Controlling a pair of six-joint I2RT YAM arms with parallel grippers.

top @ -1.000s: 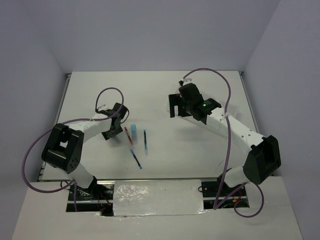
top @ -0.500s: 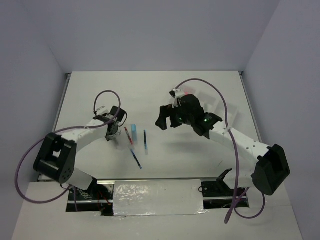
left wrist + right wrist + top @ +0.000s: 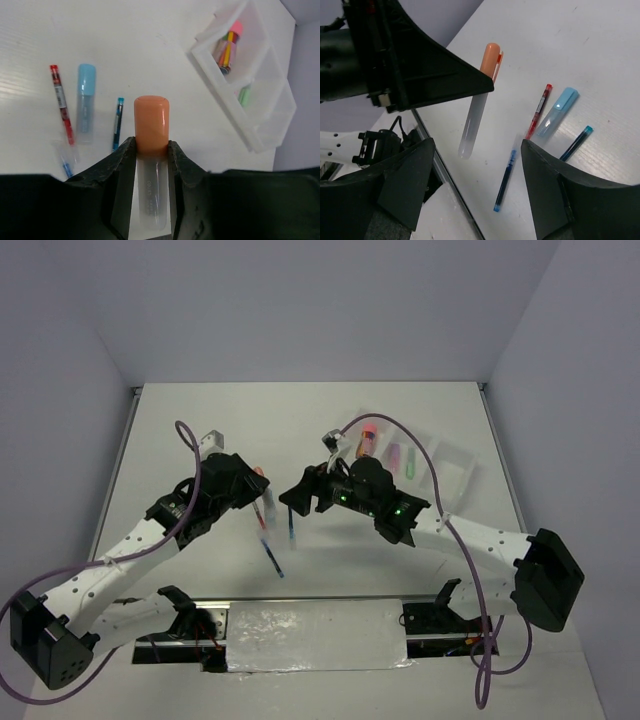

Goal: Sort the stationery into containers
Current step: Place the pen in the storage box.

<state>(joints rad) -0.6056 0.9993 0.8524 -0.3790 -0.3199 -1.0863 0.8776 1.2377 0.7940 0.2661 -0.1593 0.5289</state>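
My left gripper point(image 3: 250, 486) is shut on the orange marker point(image 3: 151, 122), held above the table by its clear body point(image 3: 479, 102). My right gripper point(image 3: 296, 499) is open and empty, hovering just right of it over the pens point(image 3: 477, 146). On the table lie a red pen point(image 3: 61, 102), a light-blue marker point(image 3: 86, 102) and two dark-blue pens point(image 3: 118, 123) point(image 3: 505, 181). The white three-part tray point(image 3: 455, 466) stands far right. It holds the brown cylinder with pink cap point(image 3: 367, 436), a purple marker point(image 3: 395, 455) and a green marker point(image 3: 410, 463).
The tray point(image 3: 260, 135) is up and right of my left gripper in its wrist view. A foil-covered strip point(image 3: 315, 635) and cables run along the near table edge between the arm bases. Grey walls close in the back and sides.
Both arms have reached in toward the middle. The left gripper has moved right and up over the pens. The right gripper has swung left off the tray, uncovering it.
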